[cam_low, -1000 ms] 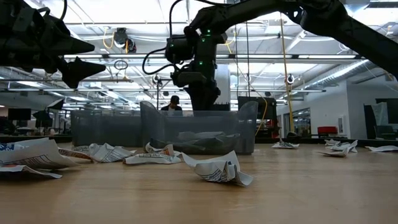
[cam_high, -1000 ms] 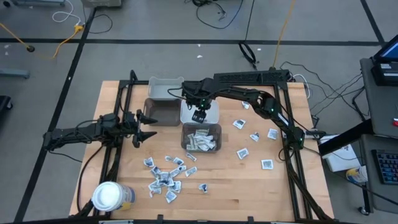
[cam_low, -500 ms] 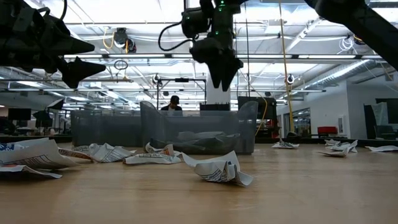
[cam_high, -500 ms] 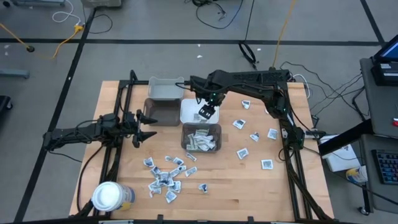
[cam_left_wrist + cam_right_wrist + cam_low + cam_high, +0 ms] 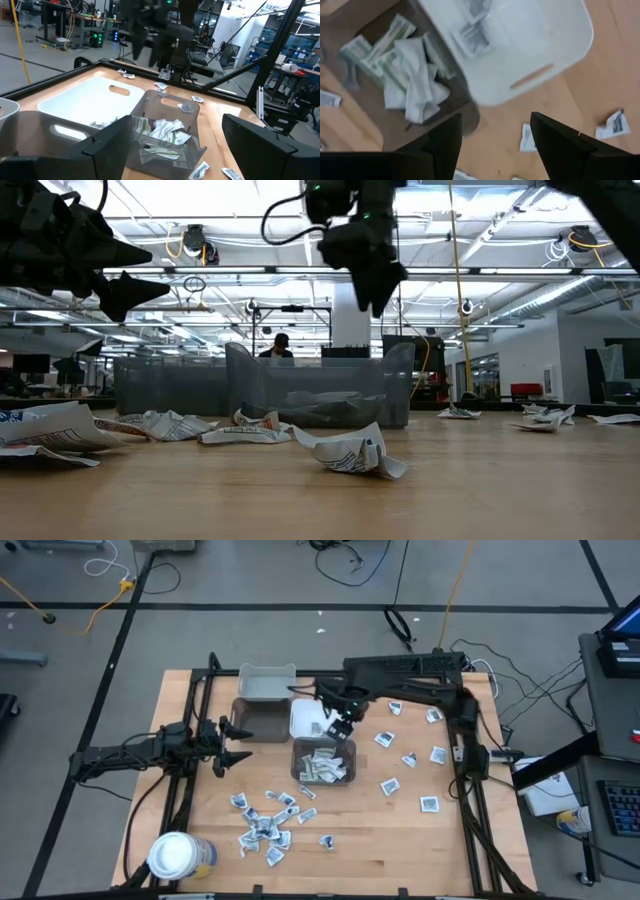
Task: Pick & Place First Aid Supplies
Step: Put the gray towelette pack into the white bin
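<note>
The first aid supplies are small white printed packets. A heap of them (image 5: 264,824) lies near the table's front left, and loose ones (image 5: 410,760) lie at the right. Several packets (image 5: 405,75) fill the grey bin (image 5: 322,761), and one or two packets (image 5: 470,35) lie in the white bin (image 5: 308,718). My right gripper (image 5: 340,727) hangs high over the seam between these two bins, pointing down. In its wrist view the right gripper (image 5: 496,117) is open and empty. My left gripper (image 5: 232,743) waits open at the left, level, its fingers (image 5: 177,125) facing the bins.
A dark grey bin (image 5: 258,720) and a light grey bin (image 5: 266,683) stand left of and behind the white one. A round white-lidded jar (image 5: 175,855) sits at the near left corner. Bare wood lies between the grey bin and the right-hand packets.
My right gripper has risen from low at the white bin to well above the bins' rims. It has also drifted toward the table's right edge, and its wrist has rolled. My left arm has kept still.
</note>
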Tool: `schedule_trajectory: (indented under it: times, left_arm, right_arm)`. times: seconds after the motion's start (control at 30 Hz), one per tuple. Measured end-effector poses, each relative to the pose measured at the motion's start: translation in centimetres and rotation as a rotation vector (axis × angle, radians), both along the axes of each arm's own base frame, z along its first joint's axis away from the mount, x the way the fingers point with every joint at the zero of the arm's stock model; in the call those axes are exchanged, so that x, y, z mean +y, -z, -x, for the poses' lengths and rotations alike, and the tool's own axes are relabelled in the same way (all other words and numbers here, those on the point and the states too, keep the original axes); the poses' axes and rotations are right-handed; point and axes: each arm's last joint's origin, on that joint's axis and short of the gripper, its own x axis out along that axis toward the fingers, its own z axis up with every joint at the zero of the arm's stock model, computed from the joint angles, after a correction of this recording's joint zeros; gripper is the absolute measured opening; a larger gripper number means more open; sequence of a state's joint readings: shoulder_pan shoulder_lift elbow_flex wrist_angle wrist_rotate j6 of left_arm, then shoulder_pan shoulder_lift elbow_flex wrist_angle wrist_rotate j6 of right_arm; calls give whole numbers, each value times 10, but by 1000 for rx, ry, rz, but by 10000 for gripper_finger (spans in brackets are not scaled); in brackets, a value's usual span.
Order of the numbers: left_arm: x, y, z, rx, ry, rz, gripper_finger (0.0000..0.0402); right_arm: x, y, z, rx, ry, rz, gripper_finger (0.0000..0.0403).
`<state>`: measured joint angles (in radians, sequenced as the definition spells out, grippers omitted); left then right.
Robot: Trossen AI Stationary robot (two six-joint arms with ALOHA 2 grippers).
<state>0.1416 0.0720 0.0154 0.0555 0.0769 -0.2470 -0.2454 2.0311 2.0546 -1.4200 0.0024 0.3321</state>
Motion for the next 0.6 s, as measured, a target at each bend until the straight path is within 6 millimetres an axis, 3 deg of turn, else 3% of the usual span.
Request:
schedule_trajectory:
  times: [0.23,0.6]
  left_arm:
    - [0,0,0,0,0,0,310]
    - [0,0,0,0,0,0,310]
  right_arm:
    - [49,9,52,-46,4,-7,226]
    - [119,34,142,33,44,-36,226]
